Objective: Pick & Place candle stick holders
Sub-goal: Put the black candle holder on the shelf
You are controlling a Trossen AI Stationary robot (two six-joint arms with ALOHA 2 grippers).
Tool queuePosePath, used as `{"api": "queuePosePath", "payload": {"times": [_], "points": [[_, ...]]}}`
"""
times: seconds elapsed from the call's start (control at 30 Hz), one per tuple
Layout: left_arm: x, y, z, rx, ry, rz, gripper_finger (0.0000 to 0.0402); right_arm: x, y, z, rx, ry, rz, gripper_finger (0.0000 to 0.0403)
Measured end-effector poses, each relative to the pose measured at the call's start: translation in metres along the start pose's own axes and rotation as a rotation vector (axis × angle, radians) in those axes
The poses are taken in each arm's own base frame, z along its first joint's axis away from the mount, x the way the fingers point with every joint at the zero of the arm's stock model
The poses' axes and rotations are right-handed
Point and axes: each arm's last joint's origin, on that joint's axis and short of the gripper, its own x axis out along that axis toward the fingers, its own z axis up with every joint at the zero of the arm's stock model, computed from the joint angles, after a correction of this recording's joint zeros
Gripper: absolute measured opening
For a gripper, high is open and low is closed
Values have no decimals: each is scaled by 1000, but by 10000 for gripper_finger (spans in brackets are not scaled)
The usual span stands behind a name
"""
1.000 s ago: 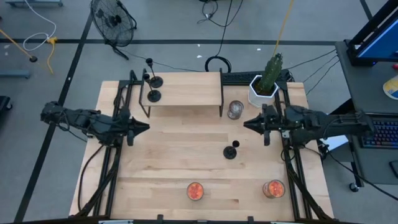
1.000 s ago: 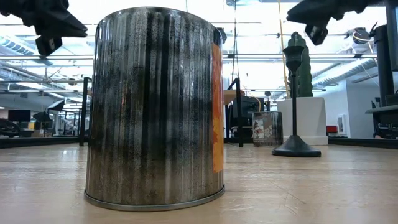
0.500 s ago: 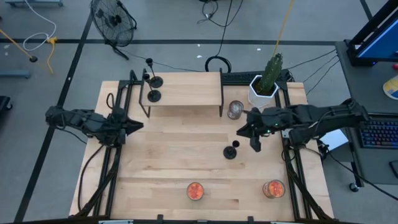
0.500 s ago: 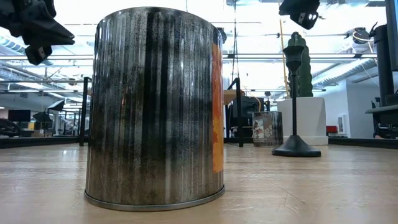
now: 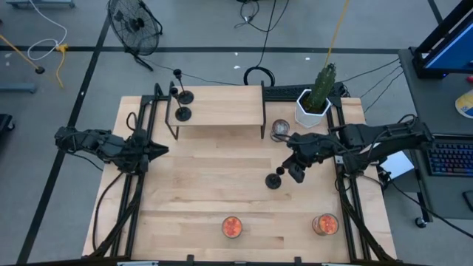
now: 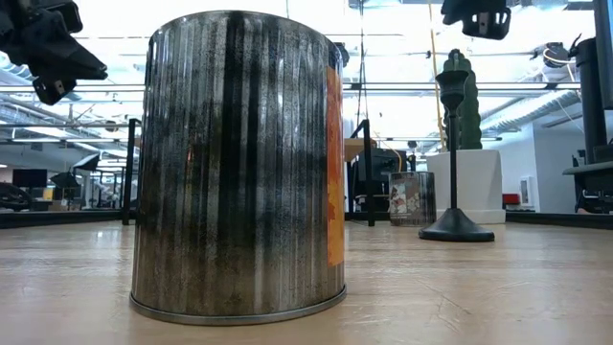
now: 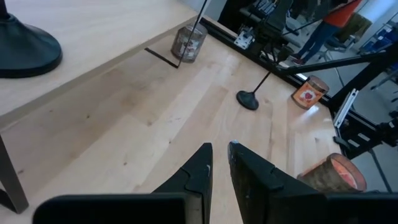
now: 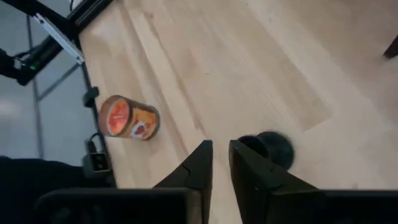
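Observation:
One black candle stick holder (image 5: 274, 179) stands upright on its disc base mid-table; it also shows in the low view (image 6: 452, 163), the left wrist view (image 7: 249, 99) and, blurred, the right wrist view (image 8: 273, 148). Two more holders (image 5: 184, 97) (image 5: 182, 114) stand on the raised wooden shelf (image 5: 218, 107) at the far left. My right gripper (image 5: 295, 175) (image 8: 219, 146) hangs slightly open just right of the mid-table holder and above it, touching nothing. My left gripper (image 5: 164, 150) (image 7: 219, 148) is slightly open and empty over the table's left side.
Two orange-filled jars (image 5: 232, 227) (image 5: 325, 224) stand near the front edge; one fills the low view (image 6: 239, 163). A clear glass jar (image 5: 279, 131) and a potted cactus (image 5: 316, 100) stand at the far right. Bare wood lies between the arms.
My right gripper has gone from the table's right side toward the mid-table holder, leftward and toward the near edge, and has tipped its fingers downward. My left gripper has drawn back a little toward the table's left edge. No holder has moved.

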Motion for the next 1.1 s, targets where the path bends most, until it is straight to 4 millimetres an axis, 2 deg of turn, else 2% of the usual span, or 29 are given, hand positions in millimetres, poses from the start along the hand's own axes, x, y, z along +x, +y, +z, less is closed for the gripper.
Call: {"api": "queuePosePath", "payload": {"times": [0.2,0.4,0.63,1.1], "points": [[0,0,0,22,1,-2,58,0,0,0,94,5,4,95],[0,0,0,23,1,-2,58,0,-1,-1,100,13,-6,129],[0,0,0,22,0,-3,58,5,-3,-3,126,52,-49,134],[0,0,1,20,-9,4,58,30,-8,-6,207,146,-175,133]]}}
